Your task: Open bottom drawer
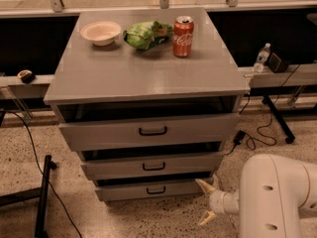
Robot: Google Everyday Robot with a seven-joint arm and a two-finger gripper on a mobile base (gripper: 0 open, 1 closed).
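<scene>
Spread wide apart, the two cream pointed fingers (204,185) of the gripper (205,201) are seen low at the right of the view, pointing left from the white rounded arm (277,197). Nothing is held between them. The upper one is placed just beside the right end of the bottom drawer (129,191), the slimmest grey front with a small black bar handle (156,190); whether contact is made cannot be told. This drawer sits lowest in the grey cabinet, under the mid-sized drawer front (119,166) and the tall top drawer front (109,133). Its inside is hidden. On the grey counter (143,76) a pale round bowl (100,32), a crumpled green bag (147,34) and a red soda can (183,29) are lined up near the back edge.
</scene>
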